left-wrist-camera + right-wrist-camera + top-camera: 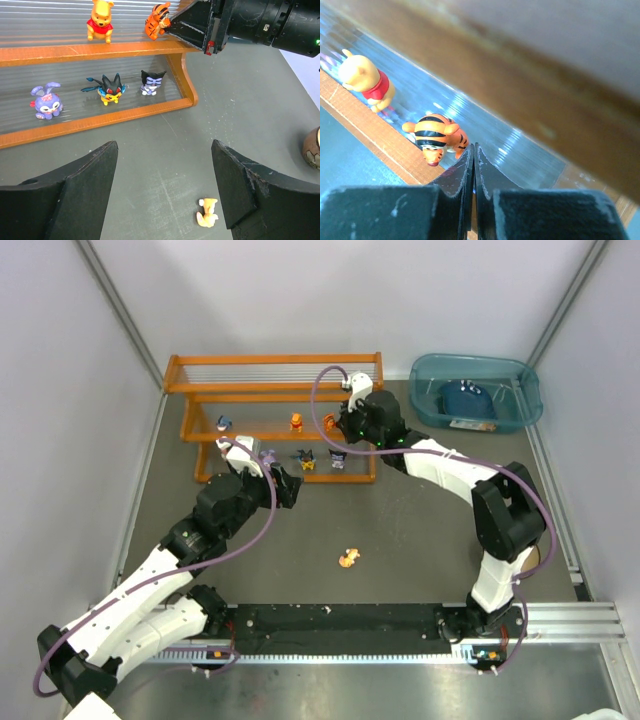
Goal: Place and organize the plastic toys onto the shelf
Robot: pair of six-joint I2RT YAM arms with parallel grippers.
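Tiger [156, 21], where is it?
— On the shelf's [270, 359] middle tier, at the front rail beside the bear [99, 21]. Its long axis is near upright, tilted toward the right gripper [474, 149], whose fingers are pressed together against it.
— And the left gripper [164, 150]?
— Spread wide over the table [250, 110], an orange toy [206, 212] by its right finger.

R wrist view: shelf [545, 65] upper rail blurred, too close. L wrist view: round brown thing [312, 148] cut off by right edge. Top view: dark item [466, 400] in bin [420, 390] too small to ID.
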